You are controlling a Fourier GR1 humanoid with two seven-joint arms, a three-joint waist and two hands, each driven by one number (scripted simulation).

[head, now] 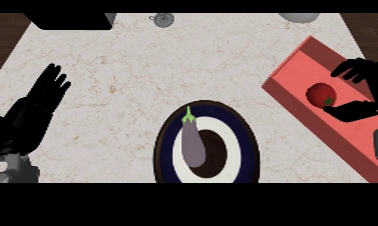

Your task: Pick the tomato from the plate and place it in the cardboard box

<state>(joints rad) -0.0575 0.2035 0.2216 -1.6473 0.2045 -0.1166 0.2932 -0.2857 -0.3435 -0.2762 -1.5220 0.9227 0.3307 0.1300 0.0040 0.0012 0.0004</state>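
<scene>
Plate (164,140) near, eggplant (193,145) on it | right hand (356,71) open by tomato (320,92) over red box (295,67), right | left hand (40,97) open, resting left | tomato likely soft, slick: hold across middle

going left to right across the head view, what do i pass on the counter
left hand, open and resting → plate with an eggplant on it → red box → tomato inside the box → right hand open, just right of the tomato
</scene>
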